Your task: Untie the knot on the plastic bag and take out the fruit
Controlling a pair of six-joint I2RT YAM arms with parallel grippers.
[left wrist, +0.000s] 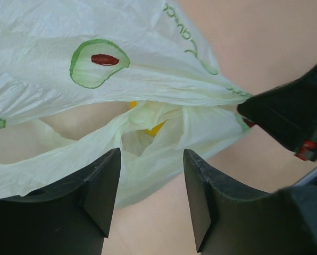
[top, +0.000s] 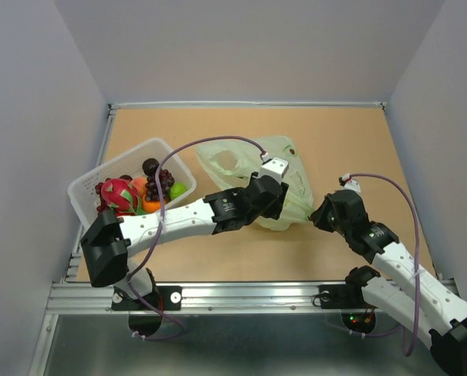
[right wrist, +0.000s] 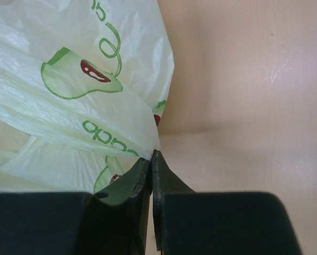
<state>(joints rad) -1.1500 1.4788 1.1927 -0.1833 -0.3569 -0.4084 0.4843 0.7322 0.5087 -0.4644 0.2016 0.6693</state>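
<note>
Right claw point(right wrist: 151, 159) is pinching, jaws together, one corner of the thin, crinkly, translucent pale green plastic bag point(right wrist: 68, 106) lying on the brown desk point(top: 359, 141). Left claw point(left wrist: 150, 186), jaws apart, is hovering nearest the bag's slack mouth, which is gaping straight ahead with a yellow fruit point(left wrist: 157, 128) showing inside. Farther left, a white plastic basket point(top: 132, 149) is holding other fruits.

your left arm point(top: 179, 218) lies slantwise across the near counter point(top: 367, 149), barring the straight way from the white basket point(top: 88, 186) by the left wall to the plastic bag point(top: 296, 188) mid-counter. your right claw point(right wrist: 152, 159) pinches the bag's right corner. bare counter lies open right of it and behind the bag.
</note>
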